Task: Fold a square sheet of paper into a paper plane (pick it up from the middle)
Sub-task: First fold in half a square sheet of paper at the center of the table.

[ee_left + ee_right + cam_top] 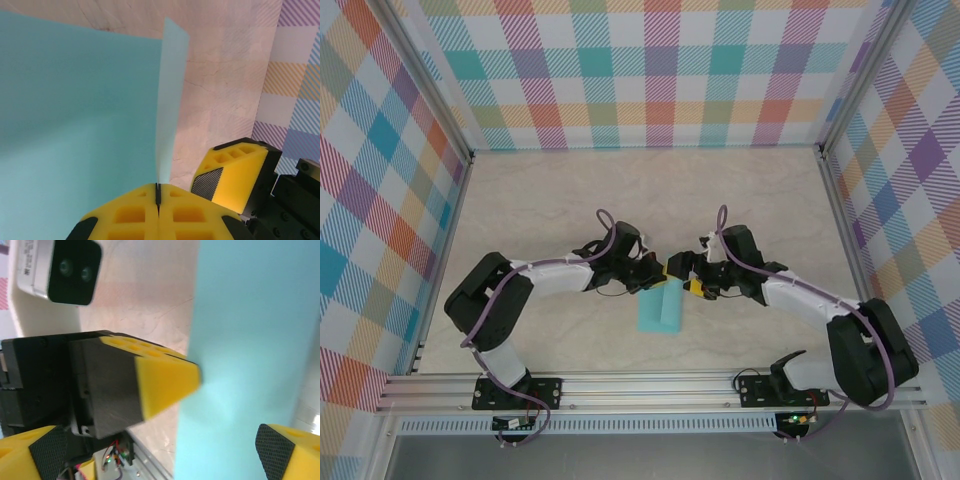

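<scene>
**Turquoise sheet pinched at mid-table**

Clamped hard on the square sheet of paper [658,310]: the left gripper [158,196], its two blocky yellow fingers [130,216] pressed flush together, with only a thin dark seam between them and the paper's edge caught in that seam. Matt and rubbery-looking, moulded with square pockets, capped at the outer corners with black woven-texture patches.

Spread wide: the right gripper [687,277], one wedge-shaped yellow tip at each lower corner of its own wrist view, closed on nothing. Between them, the smooth face of the sheet; contact with either tip impossible to judge.

Sheet near the middle of the table [750,200], just below the meeting point of the two grippers, running down toward the near aluminium rail [650,385]. Thin, plain, unmarked turquoise. From above, a narrow rectangle with a straight lengthwise crease, the right-hand strip a shade paler. From the left wrist, a broad flat plane on the left and a paler, narrow flap rising edge-on beside it, ending in a sharp corner.

Tabletop beige, marble-veined, matt. Around it, flat walls [660,70] in pastel plaid stripes.
</scene>
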